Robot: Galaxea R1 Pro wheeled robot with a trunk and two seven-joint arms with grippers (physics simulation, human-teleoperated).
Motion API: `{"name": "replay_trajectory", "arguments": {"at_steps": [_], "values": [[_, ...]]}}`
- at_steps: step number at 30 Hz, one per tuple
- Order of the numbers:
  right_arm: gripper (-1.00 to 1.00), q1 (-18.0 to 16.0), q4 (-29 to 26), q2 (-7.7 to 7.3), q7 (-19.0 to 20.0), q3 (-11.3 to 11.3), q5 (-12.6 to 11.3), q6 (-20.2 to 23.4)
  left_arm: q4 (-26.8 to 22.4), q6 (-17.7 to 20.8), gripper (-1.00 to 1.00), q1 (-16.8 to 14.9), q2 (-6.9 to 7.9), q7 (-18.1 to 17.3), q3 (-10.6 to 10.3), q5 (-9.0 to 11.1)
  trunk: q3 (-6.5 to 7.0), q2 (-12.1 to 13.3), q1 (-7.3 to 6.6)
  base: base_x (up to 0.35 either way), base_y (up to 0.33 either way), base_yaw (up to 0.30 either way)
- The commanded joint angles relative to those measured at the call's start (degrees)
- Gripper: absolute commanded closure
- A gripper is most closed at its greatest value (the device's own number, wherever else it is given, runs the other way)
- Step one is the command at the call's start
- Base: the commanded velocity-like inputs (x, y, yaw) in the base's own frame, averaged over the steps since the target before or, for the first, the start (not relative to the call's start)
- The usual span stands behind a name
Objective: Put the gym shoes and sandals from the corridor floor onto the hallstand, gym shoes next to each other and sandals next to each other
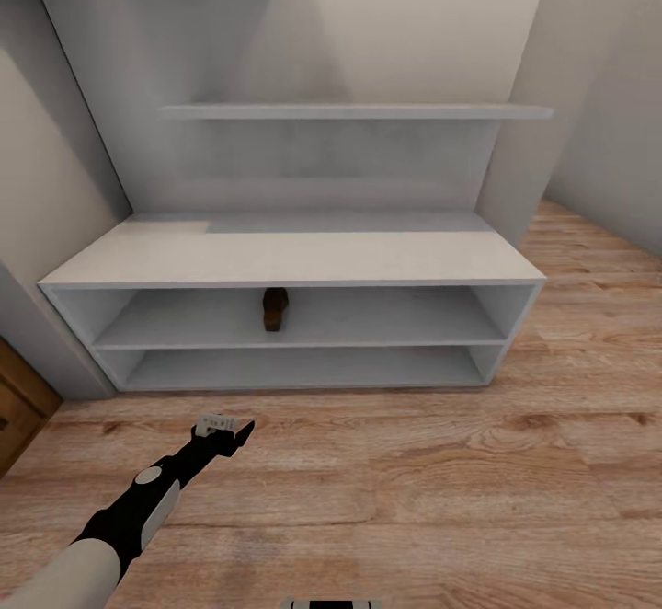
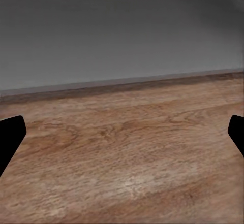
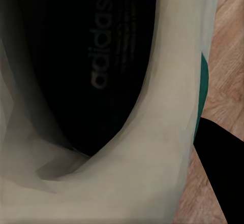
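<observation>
Right wrist view looks straight into the mouth of a gym shoe (image 3: 152,148): a dark insole with printed lettering, a pale collar wall, a strip of green at the side. One dark finger (image 3: 216,168) of the right end effector lies outside that wall, so it seems pinched on the collar, a hold that would let the shoe hang for carrying. Beyond the shoe's edge is the corridor floor (image 3: 229,56).

The left end effector (image 1: 230,431) reaches low ahead of the robot, its two fingers spread wide with nothing between them, bare planks and the hallstand's open lower tier beyond.

Farther out stands the hallstand (image 1: 294,259), white, two open tiers under a flat top, a wall shelf above. One dark brown sandal (image 1: 275,308) sits on the upper tier, near its middle, heel outward. I judge the carried shoe should go well aside from it, leaving room for the second sandal.
</observation>
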Motion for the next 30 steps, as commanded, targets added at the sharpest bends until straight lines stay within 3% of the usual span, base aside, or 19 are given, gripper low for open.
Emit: {"name": "replay_trajectory", "arguments": {"at_steps": [1, 24, 30], "values": [[1.0, -0.1, 0.0, 0.01, 0.0, -0.1, -0.3, 0.3, 0.1, -0.2, -1.0, 0.0, 0.09, 0.0, -0.4, 0.6, -0.05, 0.0, -0.01, -0.037, 0.0, 0.0], [1.0, -0.1, 0.0, 0.02, -0.1, -0.2, -0.2, 0.2, 0.1, -0.1, -1.0, 0.0, 0.04, 0.1, -0.5, 0.6, -0.05, 0.0, -0.01, -0.238, 0.0, 0.0], [1.0, -0.1, 0.0, 0.02, 0.0, -0.2, -0.2, 0.2, 0.1, -0.1, -1.0, 0.0, 0.03, 0.1, -0.5, 0.6, -0.05, 0.0, -0.01, -0.052, 0.0, 0.0]]}}
